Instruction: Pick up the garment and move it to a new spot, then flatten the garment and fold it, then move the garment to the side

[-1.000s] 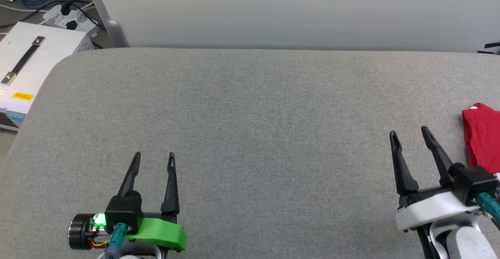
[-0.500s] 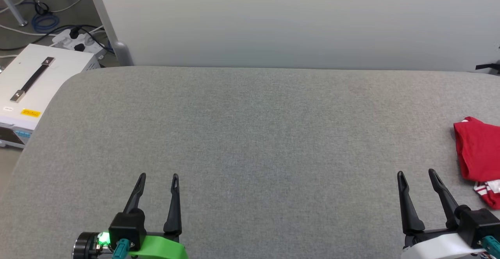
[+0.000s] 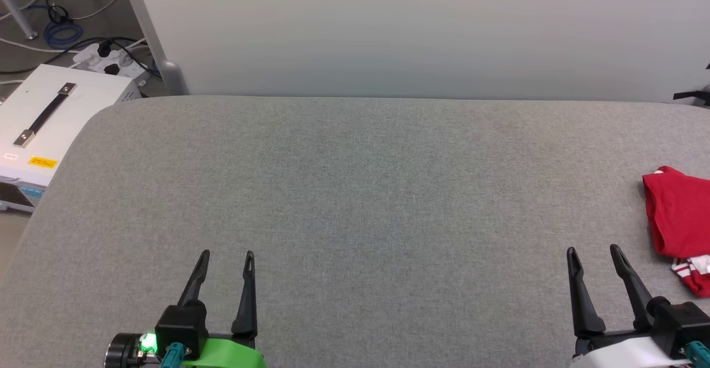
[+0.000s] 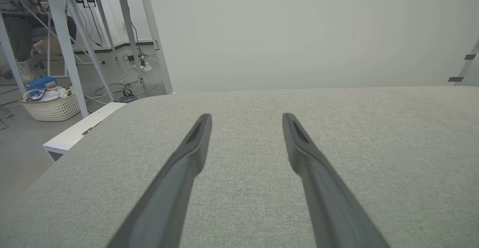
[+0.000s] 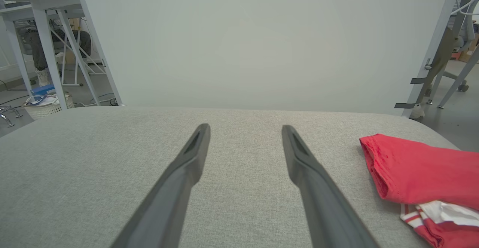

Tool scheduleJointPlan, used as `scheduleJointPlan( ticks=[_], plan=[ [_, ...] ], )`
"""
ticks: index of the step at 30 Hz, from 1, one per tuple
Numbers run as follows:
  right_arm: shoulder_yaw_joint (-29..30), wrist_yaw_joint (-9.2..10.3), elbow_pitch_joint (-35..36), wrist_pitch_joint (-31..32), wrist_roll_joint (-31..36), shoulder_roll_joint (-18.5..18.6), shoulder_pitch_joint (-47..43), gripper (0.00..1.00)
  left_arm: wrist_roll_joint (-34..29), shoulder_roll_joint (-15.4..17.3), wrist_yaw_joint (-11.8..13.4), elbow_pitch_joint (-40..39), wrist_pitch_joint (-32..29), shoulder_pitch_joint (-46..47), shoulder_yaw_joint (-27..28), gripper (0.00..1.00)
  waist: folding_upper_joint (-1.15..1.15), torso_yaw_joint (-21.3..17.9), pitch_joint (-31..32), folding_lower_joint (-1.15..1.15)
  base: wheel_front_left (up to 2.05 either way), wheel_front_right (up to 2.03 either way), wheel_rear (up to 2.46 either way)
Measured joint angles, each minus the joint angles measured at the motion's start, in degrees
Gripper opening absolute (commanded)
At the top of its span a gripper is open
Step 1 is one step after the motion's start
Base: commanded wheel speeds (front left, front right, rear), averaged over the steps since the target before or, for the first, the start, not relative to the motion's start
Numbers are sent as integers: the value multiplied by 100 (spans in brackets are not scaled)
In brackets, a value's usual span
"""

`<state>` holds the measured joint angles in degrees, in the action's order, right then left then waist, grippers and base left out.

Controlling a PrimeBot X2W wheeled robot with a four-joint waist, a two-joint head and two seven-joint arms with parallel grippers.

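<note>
Folded red garment point(image 3: 674, 218) lies on coarse grey woven surface point(image 3: 355, 190); tapered left gripper point(image 3: 228, 253) and right gripper point(image 3: 593, 248) gape empty.

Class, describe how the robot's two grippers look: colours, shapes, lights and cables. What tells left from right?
The left gripper and the right gripper each have two long, dark, tapering fingers with slotted tips, rising from a black block with a teal connector beside it. The left has a bright green mount, a lit green light and a black cylinder; the right has a white mount.
</note>
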<state>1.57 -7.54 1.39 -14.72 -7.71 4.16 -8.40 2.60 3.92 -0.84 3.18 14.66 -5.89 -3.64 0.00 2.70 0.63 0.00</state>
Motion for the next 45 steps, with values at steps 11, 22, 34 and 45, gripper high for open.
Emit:
scheduleJointPlan(
  ticks=[11,22,34,45],
  plan=[
    [-5,0,-4,51,-1,0,5,0,-2,0,3,-4,-60,6,8,0,0,-14,-3,0,0,0,0],
    [-14,0,-9,187,45,-8,30,0,-9,0,8,-20,-191,12,33,0,0,-37,-9,0,0,0,0],
    [-29,0,-18,322,146,-14,90,0,-12,-1,10,-38,-320,36,57,0,0,-63,-15,0,0,0,0],
    [-41,0,-27,447,201,-23,159,0,-27,-5,11,-66,-464,72,86,0,0,-87,-20,0,0,0,0]
  ],
)
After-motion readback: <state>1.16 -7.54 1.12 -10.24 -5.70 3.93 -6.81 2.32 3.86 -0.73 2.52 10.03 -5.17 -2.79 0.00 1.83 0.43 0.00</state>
